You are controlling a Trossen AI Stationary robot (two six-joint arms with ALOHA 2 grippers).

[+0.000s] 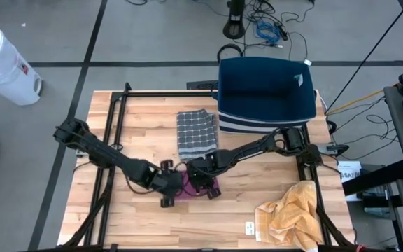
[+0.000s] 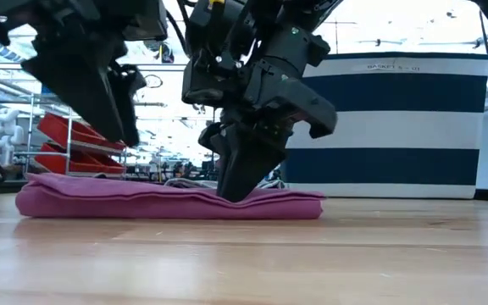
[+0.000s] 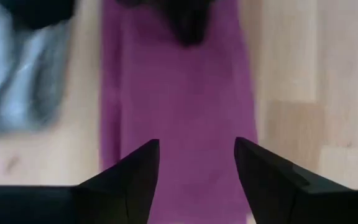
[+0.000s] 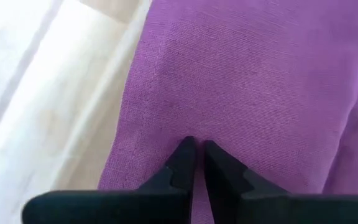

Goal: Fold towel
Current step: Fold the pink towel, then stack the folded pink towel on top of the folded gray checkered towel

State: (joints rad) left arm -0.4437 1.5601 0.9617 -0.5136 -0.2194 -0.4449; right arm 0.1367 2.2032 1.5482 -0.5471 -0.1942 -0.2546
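The purple towel (image 2: 168, 202) lies folded flat near the middle of the desk (image 1: 138, 227), in front of the grey checked cloth (image 1: 196, 131). The right gripper (image 4: 196, 163) is clenched and presses its tips down on the towel, grasping nothing. The left gripper (image 3: 196, 165) hangs released above the other end. The towel looks soft, light and limp, so it will likely sag; I think it is best pinched at a corner or edge.
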